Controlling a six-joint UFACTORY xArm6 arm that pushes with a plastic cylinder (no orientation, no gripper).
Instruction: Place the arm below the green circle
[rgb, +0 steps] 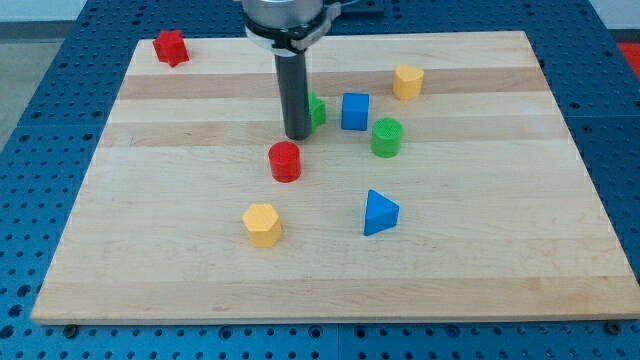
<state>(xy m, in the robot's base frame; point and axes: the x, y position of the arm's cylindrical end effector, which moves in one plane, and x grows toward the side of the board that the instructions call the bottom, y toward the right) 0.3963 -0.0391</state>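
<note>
The green circle (387, 137) is a round green block right of the board's middle. My tip (297, 136) stands well to its left, at about the same height in the view. The tip is just above the red round block (285, 161) and right beside a second green block (316, 109), which the rod partly hides. A blue cube (355, 111) sits between the two green blocks, slightly higher.
A yellow block (407, 82) lies up and right of the blue cube. A blue triangle (379, 213) and a yellow hexagon-like block (262, 224) lie lower down. A red star-like block (171, 47) sits at the wooden board's (150, 250) top left corner.
</note>
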